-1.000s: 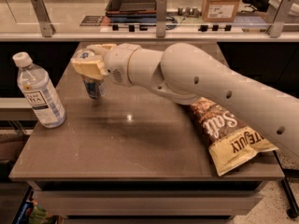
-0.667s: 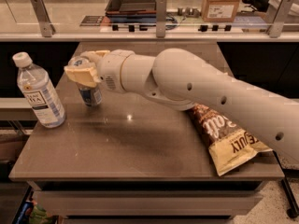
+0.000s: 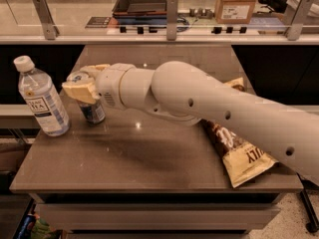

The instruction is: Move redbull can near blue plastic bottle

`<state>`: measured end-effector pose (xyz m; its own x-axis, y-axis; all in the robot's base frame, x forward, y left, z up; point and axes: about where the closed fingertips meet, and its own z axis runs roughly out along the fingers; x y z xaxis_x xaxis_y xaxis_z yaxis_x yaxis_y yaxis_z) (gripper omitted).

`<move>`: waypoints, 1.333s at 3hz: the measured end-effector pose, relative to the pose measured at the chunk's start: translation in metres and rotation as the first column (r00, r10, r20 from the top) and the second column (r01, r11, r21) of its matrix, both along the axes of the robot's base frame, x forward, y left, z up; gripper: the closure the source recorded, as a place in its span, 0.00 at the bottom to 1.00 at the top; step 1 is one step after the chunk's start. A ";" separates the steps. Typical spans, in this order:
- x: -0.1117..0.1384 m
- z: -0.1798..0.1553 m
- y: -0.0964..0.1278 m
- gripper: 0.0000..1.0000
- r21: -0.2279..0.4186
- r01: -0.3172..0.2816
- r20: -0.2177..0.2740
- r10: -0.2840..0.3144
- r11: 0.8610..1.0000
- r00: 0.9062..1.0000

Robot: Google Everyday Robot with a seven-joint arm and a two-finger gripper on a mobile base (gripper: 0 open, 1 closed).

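The redbull can [image 3: 92, 111] stands upright on the grey table [image 3: 149, 163], at its left side, a short way right of the blue plastic bottle [image 3: 42, 101]. The bottle is clear with a white cap and a striped label, and it leans slightly. My gripper [image 3: 84, 86] reaches in from the right on the white arm and its cream fingers [image 3: 79, 90] are closed around the upper part of the can. The can's top is mostly hidden by the fingers.
A brown and yellow snack bag [image 3: 239, 151] lies on the right side of the table, partly under my arm. Behind the table runs a counter [image 3: 149, 26] with a dark tray [image 3: 144, 1], a cardboard box [image 3: 234, 4] and metal posts.
My gripper has carried the can to the left and toward the front, closer to the bottle. The bottle and the snack bag have not moved.
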<state>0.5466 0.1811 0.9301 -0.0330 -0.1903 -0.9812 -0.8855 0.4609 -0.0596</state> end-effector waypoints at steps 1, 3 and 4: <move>-0.001 0.001 0.001 0.82 -0.001 -0.003 0.002 0.003 1.000 1.000; -0.004 0.003 0.005 0.35 -0.002 -0.009 0.006 0.009 1.000 1.000; -0.005 0.004 0.007 0.12 -0.003 -0.012 0.008 0.012 1.000 1.000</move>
<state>0.5417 0.1878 0.9342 -0.0228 -0.1938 -0.9808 -0.8902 0.4504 -0.0682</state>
